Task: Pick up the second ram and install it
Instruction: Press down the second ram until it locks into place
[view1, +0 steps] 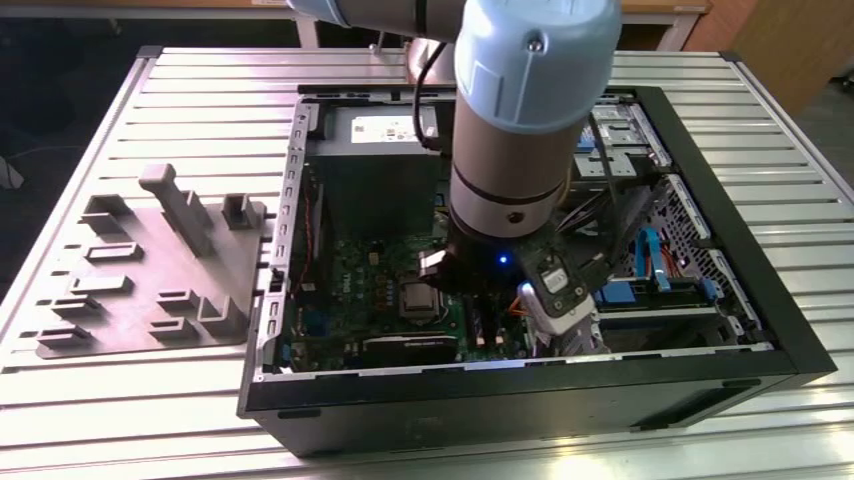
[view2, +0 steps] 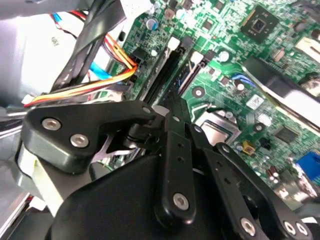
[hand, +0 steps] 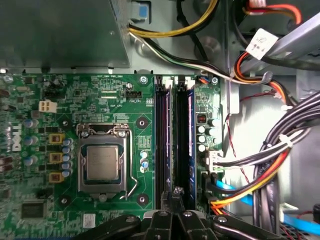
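Observation:
The second ram (hand: 186, 145), a long dark blue-green stick, stands in the black slot on the side of the cables, its end at a white latch. A darker stick (hand: 162, 145) fills the neighbouring slot beside the processor (hand: 102, 165). My gripper (hand: 176, 192) hovers low over the near end of these two slots, its black fingers pressed together, shut, with nothing seen between them. In the second wrist view the gripper (view2: 172, 107) points at the same slots (view2: 167, 70). In the exterior view the arm (view1: 521, 150) reaches down into the open computer case (view1: 534, 385).
Bundles of black, orange and blue cables (hand: 270, 165) crowd the space beside the slots. The grey power supply (hand: 60, 30) borders the motherboard. A grey parts fixture (view1: 147, 270) lies on the slatted table at the exterior view's left.

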